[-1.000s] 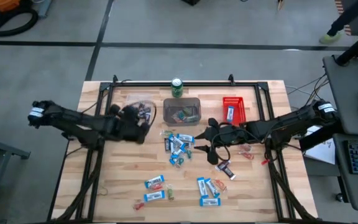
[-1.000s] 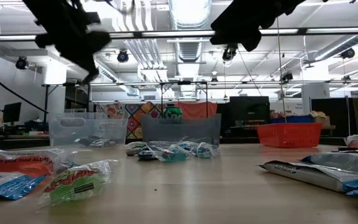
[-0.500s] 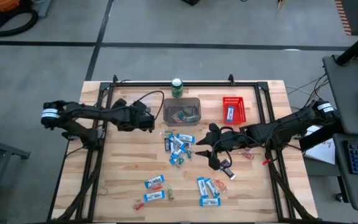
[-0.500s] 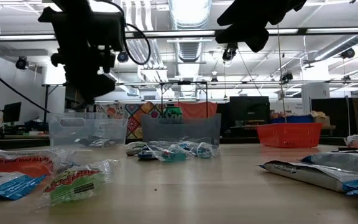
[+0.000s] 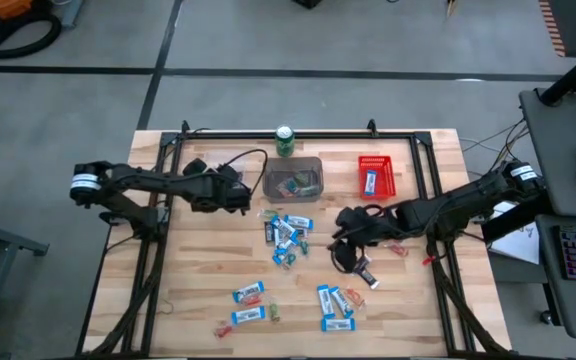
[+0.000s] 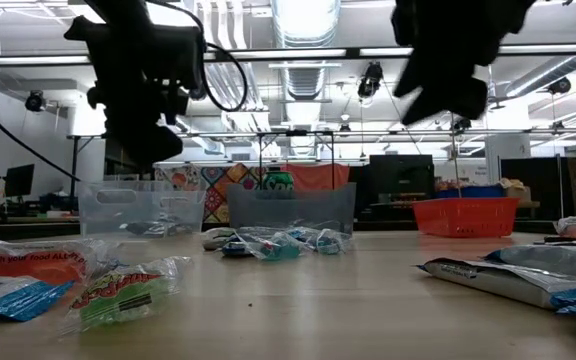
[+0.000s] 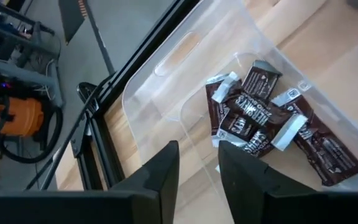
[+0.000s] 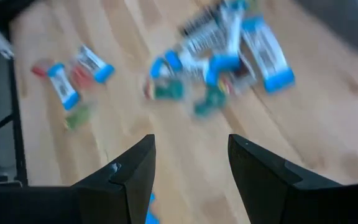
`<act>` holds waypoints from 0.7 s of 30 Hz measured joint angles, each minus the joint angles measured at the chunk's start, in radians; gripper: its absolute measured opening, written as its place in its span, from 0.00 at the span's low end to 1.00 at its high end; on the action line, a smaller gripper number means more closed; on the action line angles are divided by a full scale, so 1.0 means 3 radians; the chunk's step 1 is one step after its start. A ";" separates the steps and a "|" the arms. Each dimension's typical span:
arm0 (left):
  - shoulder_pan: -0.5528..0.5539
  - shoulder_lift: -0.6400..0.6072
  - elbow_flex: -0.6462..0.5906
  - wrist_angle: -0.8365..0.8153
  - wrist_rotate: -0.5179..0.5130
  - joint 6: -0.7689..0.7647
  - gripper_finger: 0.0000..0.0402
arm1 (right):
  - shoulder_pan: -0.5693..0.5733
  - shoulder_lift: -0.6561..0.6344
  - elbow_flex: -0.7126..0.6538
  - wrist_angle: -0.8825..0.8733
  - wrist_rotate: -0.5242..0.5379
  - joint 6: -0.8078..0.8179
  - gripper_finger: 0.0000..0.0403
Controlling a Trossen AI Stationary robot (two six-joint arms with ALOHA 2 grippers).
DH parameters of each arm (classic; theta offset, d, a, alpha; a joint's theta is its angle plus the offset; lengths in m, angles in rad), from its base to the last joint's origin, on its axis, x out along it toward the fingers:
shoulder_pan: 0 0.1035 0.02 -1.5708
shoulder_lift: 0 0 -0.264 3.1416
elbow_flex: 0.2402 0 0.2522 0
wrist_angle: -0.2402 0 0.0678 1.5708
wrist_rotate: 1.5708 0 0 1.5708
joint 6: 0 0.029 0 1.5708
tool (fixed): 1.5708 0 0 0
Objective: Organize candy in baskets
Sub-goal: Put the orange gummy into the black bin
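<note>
My left gripper [image 5: 238,193] hangs open over the clear basket [image 7: 166,74], which holds several dark brown bars [image 7: 260,115]; nothing is between its fingers. The grey basket [image 5: 293,178] holds a few small sweets, and the red basket [image 5: 375,176] holds a blue-and-white bar. Loose candy lies on the table in a middle heap [image 5: 286,235] and in two groups nearer the front [image 5: 248,298] [image 5: 334,305]. My right gripper [image 5: 342,248] hovers open above the table right of the middle heap, with a dark bar [image 5: 364,270] lying just in front of it. In its wrist view the candy [image 8: 222,50] is blurred.
A green drink can [image 5: 285,140] stands at the far edge behind the grey basket. A few small red pieces [image 5: 398,245] lie under my right arm. Bare wood shows at the front left and front right corners.
My left gripper has gone toward the table's right and down, coming over the clear basket, and is still moving slowly. My right gripper has rolled about its own axis and sunk a little above the table.
</note>
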 joint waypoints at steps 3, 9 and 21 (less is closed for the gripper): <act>-0.0098 -0.0070 0.0001 0.0030 0.0000 0.0102 0.25 | 0.0030 0.0000 0.0000 -0.0336 -0.0017 0.0294 0.48; -0.0482 -0.0280 0.0003 0.0405 0.0188 0.0597 0.23 | 0.0021 0.0001 0.0000 -0.1274 -0.0050 0.0799 0.48; -0.1214 -0.0546 0.0003 0.1609 0.1138 0.2158 0.19 | -0.0189 0.0001 -0.0098 -0.2790 -0.0172 0.1339 0.48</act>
